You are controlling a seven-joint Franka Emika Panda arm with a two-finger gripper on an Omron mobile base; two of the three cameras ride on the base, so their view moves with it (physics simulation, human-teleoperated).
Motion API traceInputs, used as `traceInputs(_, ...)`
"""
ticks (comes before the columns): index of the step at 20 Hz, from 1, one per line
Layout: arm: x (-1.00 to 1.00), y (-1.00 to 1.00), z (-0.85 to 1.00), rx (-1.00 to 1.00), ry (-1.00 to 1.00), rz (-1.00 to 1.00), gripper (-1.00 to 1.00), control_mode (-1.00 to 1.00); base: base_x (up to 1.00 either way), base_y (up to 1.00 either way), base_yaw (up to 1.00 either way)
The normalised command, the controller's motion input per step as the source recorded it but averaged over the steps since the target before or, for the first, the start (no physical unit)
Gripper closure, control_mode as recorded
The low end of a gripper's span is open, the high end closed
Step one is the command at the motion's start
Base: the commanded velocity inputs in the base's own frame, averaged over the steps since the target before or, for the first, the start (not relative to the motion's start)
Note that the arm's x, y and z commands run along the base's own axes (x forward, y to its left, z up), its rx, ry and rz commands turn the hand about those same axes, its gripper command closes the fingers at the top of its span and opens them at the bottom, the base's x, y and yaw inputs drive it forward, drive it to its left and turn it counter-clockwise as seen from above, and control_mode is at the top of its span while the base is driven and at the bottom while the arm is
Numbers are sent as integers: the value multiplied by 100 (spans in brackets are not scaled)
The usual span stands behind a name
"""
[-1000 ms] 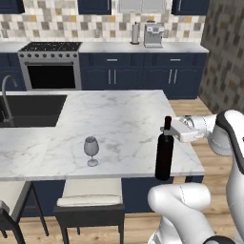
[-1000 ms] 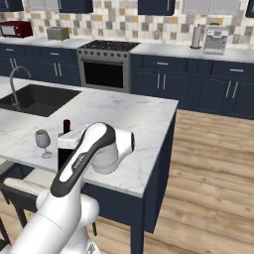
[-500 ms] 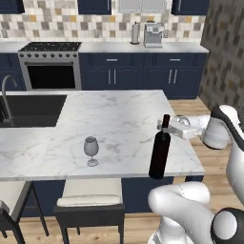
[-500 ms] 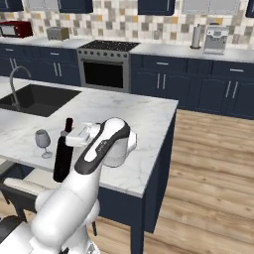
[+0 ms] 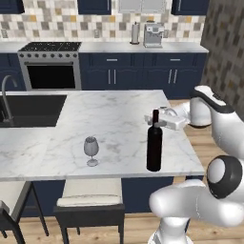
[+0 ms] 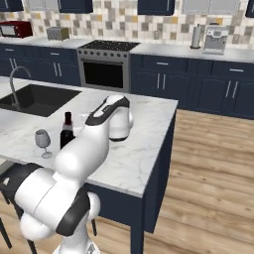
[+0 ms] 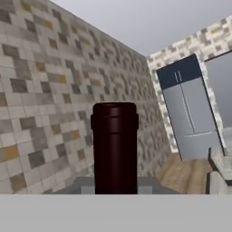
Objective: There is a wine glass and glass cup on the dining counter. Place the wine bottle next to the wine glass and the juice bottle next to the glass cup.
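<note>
The wine bottle (image 5: 154,145) is tall and near-black with a dark red cap. It is held upright in the air near the front right edge of the white marble dining counter (image 5: 109,119). My gripper (image 5: 157,122) is shut on its neck, reaching in from the right. The hand view looks straight at the dark neck and cap (image 7: 114,145) between the fingers. The wine glass (image 5: 90,150) stands to the left of the bottle, well apart from it. From the right base view the bottle (image 6: 67,133) shows just behind my arm, with the wine glass (image 6: 43,142) beside it. The glass cup and the juice bottle are out of view.
A sink (image 5: 31,109) with a faucet (image 5: 5,93) is set into the counter's left end. A stool (image 5: 90,200) stands under the front edge. The stove (image 5: 50,66) and a coffee machine (image 5: 153,34) line the back wall. Wooden floor (image 6: 213,163) lies to the right.
The gripper has carried the wine bottle a little to the left along the counter's front edge, towards the wine glass. The arm's elbow has swung. The wine glass stayed put.
</note>
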Motion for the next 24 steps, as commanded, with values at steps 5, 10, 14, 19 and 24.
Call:
traceInputs(5,11,16,0,-10,-24,18,100,-100,0,0,0)
traceInputs(10,17,25,0,0,-11,11,100,-100,0,0,0)
traceInputs(14,17,26,0,3,-3,7,100,-100,0,0,0)
traceInputs(19,10,26,0,6,-4,7,100,-100,0,0,0)
traceInputs(24,0,29,-5,8,-9,8,100,-100,0,0,0)
